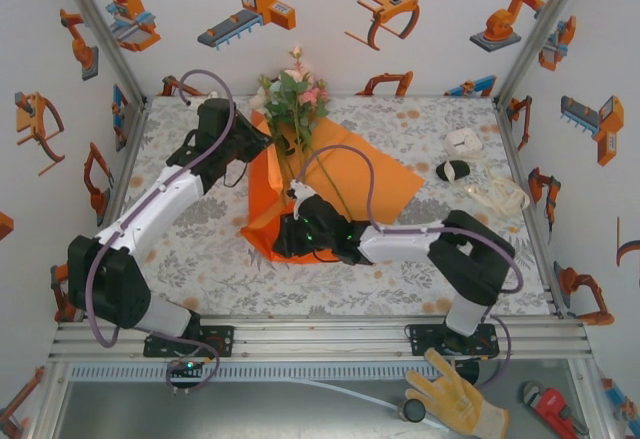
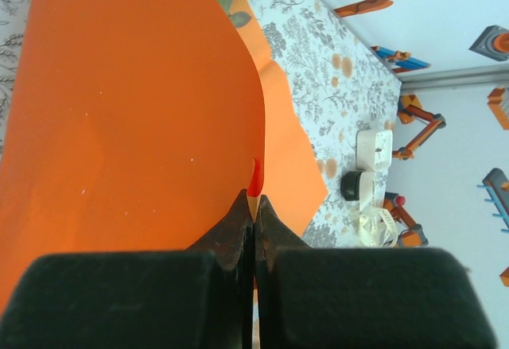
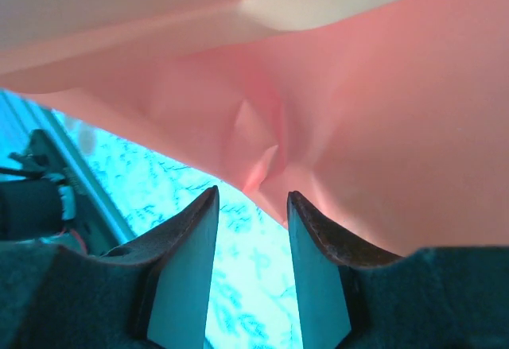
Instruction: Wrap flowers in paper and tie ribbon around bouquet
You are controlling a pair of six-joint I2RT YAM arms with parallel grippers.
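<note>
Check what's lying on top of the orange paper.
The flowers lie on the paper, blossoms past its far corner, stems running toward the right gripper. The stem ends are hidden behind it.

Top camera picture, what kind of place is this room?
Probably a robot lab test booth: white walls with orange robot-arm pictures, a silver metal frame, and two white-and-black robot arms bolted at a flower-patterned table.
</note>
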